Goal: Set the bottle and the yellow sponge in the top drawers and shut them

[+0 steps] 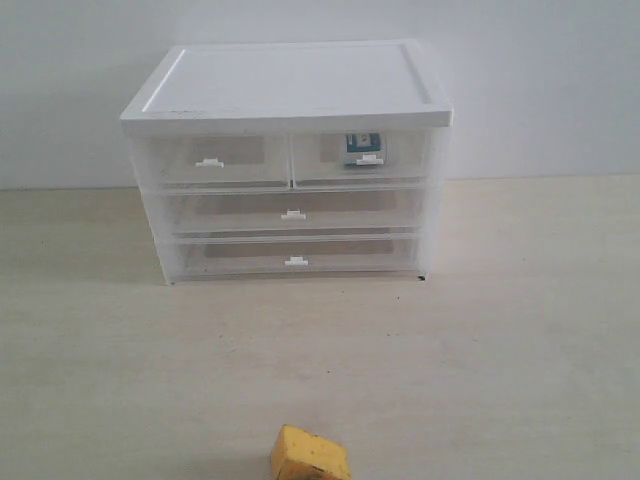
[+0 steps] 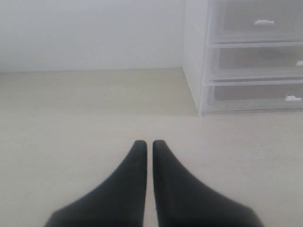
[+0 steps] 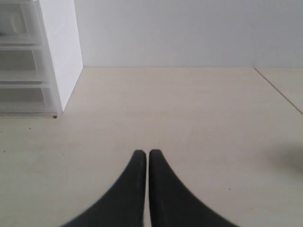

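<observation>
Left gripper (image 2: pixel 149 145): fingers pressed together, gripping nothing, hanging low over the table (image 2: pixel 71 109). Right gripper (image 3: pixel 144 155): same, closed tight and empty. Neither shows in the exterior view.

Yellow sponge (image 1: pixel 310 456) sits on the table at the near edge of the exterior view, roughly centre, partly cut off by the frame, well apart from the cabinet (image 1: pixel 290 90).

Cabinet stands further back, near the wall (image 1: pixel 540 80), with a white top and clear fronts. Two full-width drawers (image 1: pixel 292 215) below, both flush. Above them, top-left drawer (image 1: pixel 240 160) and top-right drawer (image 1: pixel 410 160) also look flush.

Bottle (image 1: pixel 362 146) is inside the top-right drawer, seen through its clear front, just behind the white handle (image 1: pixel 368 159).
</observation>
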Motion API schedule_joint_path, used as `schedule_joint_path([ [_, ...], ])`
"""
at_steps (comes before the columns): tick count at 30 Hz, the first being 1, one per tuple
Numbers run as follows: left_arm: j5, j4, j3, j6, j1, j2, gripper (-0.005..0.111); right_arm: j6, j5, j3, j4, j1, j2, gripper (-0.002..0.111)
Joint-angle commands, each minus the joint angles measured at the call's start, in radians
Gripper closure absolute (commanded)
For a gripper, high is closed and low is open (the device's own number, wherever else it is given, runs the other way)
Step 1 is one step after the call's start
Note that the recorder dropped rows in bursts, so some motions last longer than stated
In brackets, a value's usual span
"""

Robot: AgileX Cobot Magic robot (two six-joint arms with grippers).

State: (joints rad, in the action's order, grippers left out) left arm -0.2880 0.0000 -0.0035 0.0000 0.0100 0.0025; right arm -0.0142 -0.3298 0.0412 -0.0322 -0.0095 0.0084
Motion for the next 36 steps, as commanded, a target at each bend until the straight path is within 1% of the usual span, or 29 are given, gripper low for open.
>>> schedule_joint_path([
  [1, 0.005, -0.010, 0.004, -0.008, -0.002, -0.003, 0.102, -0.002, 0.014, -0.041, 0.004, 0.001, -0.008, 0.108],
  [31, 0.005, -0.010, 0.004, -0.008, -0.002, -0.003, 0.102, -0.007, 0.006, -0.041, 0.004, 0.001, -0.008, 0.108],
  [33, 0.032, 0.000, 0.004, -0.008, -0.002, -0.003, 0.102, -0.007, 0.006, -0.041, 0.004, 0.001, -0.008, 0.108],
  [35, 0.132, -0.053, 0.004, -0.008, 0.000, -0.003, 0.102, -0.007, 0.006, -0.041, 0.004, 0.001, -0.008, 0.108],
  [36, 0.159, -0.065, 0.004, -0.008, 0.000, -0.003, 0.102, -0.007, 0.006, -0.041, 0.004, 0.001, -0.008, 0.108],
])
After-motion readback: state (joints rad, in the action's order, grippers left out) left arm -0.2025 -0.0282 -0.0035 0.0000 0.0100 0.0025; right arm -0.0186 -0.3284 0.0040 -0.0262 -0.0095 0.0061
